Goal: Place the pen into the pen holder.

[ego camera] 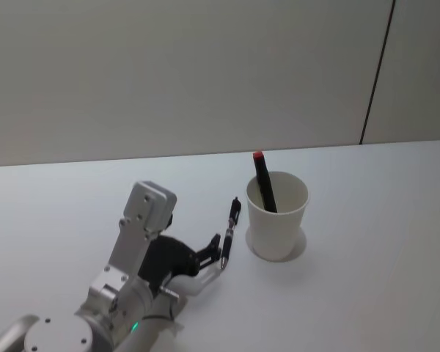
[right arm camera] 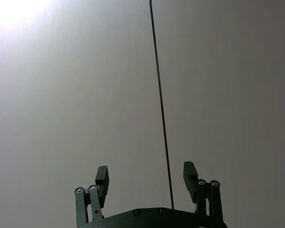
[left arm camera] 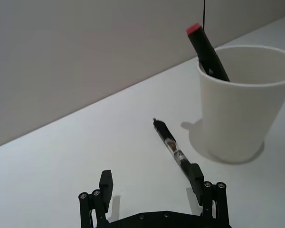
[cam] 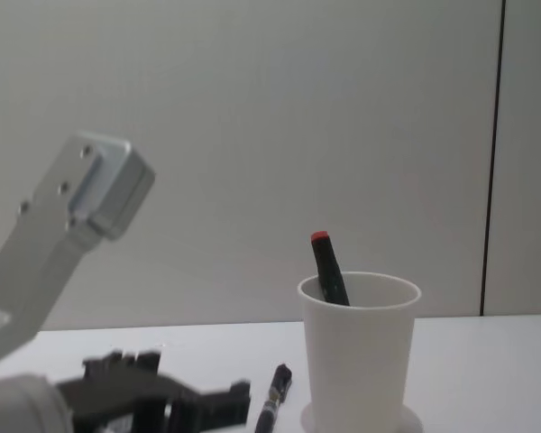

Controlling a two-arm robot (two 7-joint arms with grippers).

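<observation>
- Pen (left arm camera: 173, 147): thin, stiff, light, prob. slick; flat just left of pen holder (left arm camera: 237, 109).
- Left gripper (left arm camera: 150, 173) spread at pen's near end; pinch mid-barrel.
- Right gripper (right arm camera: 146, 176) spread, idle, facing wall (right arm camera: 76, 95).

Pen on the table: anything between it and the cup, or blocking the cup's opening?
Nothing lies between the pen and the cup. A red-capped marker leans inside the cup at its far rim; most of the opening is free. The open left gripper is at the pen's near end.
</observation>
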